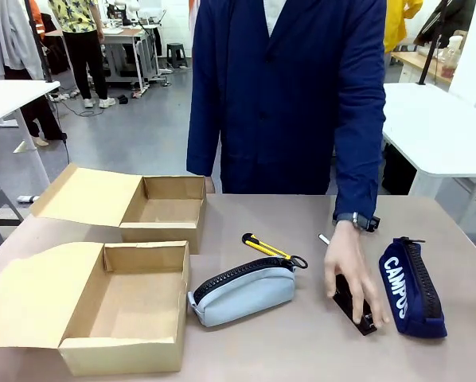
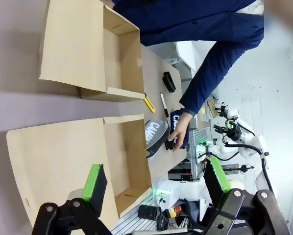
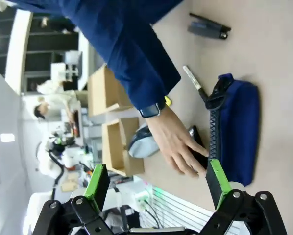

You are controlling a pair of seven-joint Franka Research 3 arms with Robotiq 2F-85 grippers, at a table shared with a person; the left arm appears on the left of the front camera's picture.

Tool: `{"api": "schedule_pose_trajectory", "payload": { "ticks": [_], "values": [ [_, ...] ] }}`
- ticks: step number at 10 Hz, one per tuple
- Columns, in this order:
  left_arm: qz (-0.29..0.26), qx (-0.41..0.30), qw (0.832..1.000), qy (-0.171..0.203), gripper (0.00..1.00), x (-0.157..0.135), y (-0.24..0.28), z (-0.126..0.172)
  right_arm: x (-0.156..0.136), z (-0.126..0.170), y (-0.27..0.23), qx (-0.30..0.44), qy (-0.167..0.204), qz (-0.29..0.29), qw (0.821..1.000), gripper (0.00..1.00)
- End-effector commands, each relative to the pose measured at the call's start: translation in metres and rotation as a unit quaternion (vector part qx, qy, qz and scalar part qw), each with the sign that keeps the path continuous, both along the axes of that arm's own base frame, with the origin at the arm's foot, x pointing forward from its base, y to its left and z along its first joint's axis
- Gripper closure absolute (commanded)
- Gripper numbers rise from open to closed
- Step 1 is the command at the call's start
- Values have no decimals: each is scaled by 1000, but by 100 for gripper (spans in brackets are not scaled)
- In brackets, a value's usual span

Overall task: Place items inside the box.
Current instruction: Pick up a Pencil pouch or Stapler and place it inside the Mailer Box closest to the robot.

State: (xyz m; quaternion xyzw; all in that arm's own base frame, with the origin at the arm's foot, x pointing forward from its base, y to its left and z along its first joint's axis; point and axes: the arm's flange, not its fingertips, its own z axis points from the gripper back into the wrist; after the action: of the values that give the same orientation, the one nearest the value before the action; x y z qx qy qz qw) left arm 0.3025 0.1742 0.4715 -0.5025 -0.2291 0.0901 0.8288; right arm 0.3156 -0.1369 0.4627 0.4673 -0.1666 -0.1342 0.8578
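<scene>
We count nothing packed yet: our left gripper (image 2: 155, 181) and right gripper (image 3: 156, 178) gape empty, the box (image 1: 122, 356) sits open and bare, and the grey pouch (image 1: 242, 294), utility knife (image 1: 266, 248), marker (image 1: 324, 239), stapler (image 1: 357, 315) and CAMPUS pouch (image 1: 413, 288) all lie to its right.

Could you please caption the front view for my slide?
A person's hand rests on a black object between the grey pouch and navy CAMPUS pouch; the larger box sits open, empty.
</scene>
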Motion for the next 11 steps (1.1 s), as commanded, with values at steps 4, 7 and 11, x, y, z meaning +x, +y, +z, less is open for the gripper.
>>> {"api": "schedule_pose_trajectory", "payload": {
  "ticks": [4, 7, 11],
  "values": [
    [-3, -3, 1000, -15, 0, 1, 1, 1, -105, -2, -136, 68, -18, -143, 987, 0],
    [-3, -3, 1000, -15, 0, 1, 1, 1, -98, -1, -130, 53, -45, -148, 987, 0],
    [-3, -3, 1000, -15, 0, 1, 1, 1, -69, 3, -82, 23, -129, -75, 988, 0]
  ]
}}
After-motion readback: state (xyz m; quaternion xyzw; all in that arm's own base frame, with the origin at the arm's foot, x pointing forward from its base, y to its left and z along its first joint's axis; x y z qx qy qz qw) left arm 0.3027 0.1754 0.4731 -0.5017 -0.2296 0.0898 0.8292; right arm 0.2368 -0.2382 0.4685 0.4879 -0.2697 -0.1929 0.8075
